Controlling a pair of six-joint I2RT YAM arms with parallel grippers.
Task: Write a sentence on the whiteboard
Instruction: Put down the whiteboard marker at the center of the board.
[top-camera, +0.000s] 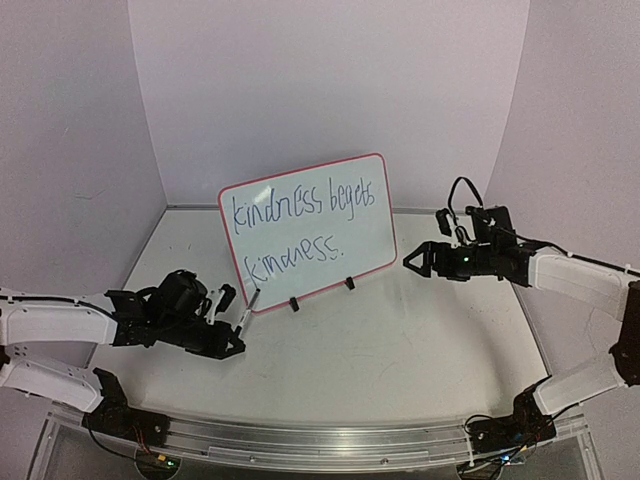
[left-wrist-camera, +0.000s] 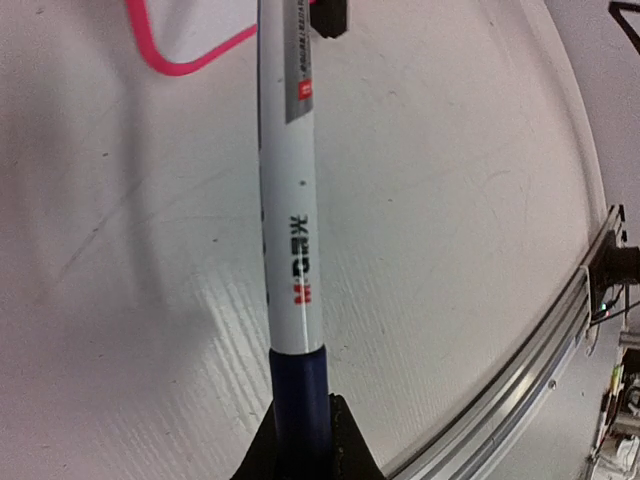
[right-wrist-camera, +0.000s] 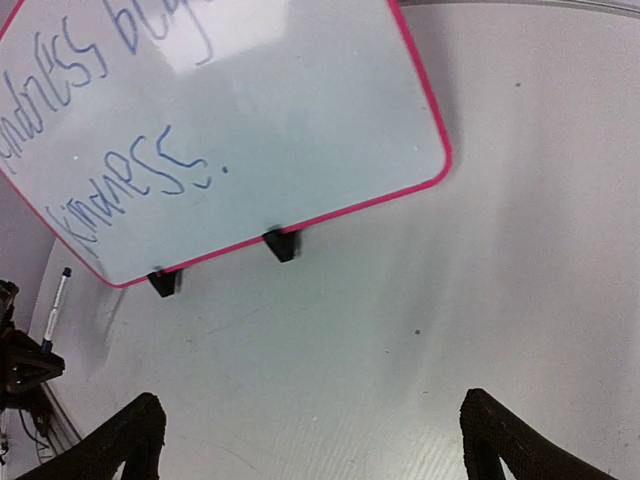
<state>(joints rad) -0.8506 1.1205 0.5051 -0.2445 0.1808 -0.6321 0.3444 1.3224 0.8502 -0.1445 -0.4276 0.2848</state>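
- Left pincer (top-camera: 232, 330) is shut tight on a long white plastic marker pen (left-wrist-camera: 290, 250) with a dark blue end. The blue end sits between the black fingers (left-wrist-camera: 352, 462).
- The pen points at the lower left corner of the board. Its tip is just beside the red rim there, and I cannot tell if it touches.
- The right pincer (top-camera: 414, 260) is open wide and holds nothing. It hangs in the air near the right side of the board and does not touch it.
- The big flat whiteboard (top-camera: 362, 250) with a thin red rim and round corners stands on the pale grey bench (top-camera: 400, 340), near the back, between the two arms. It is turned a bit, so its right side sits higher in the top view.
- Two small black plastic feet (top-camera: 294, 304) under its bottom edge hold it up.
- The sentence (top-camera: 300, 205) is in thin dark blue letters, written by hand in two lines. The top line says "kindness begets" and the line below says "kindness." with a dot.
- The letters are a little wobbly, and the lower right part of the board is bare.
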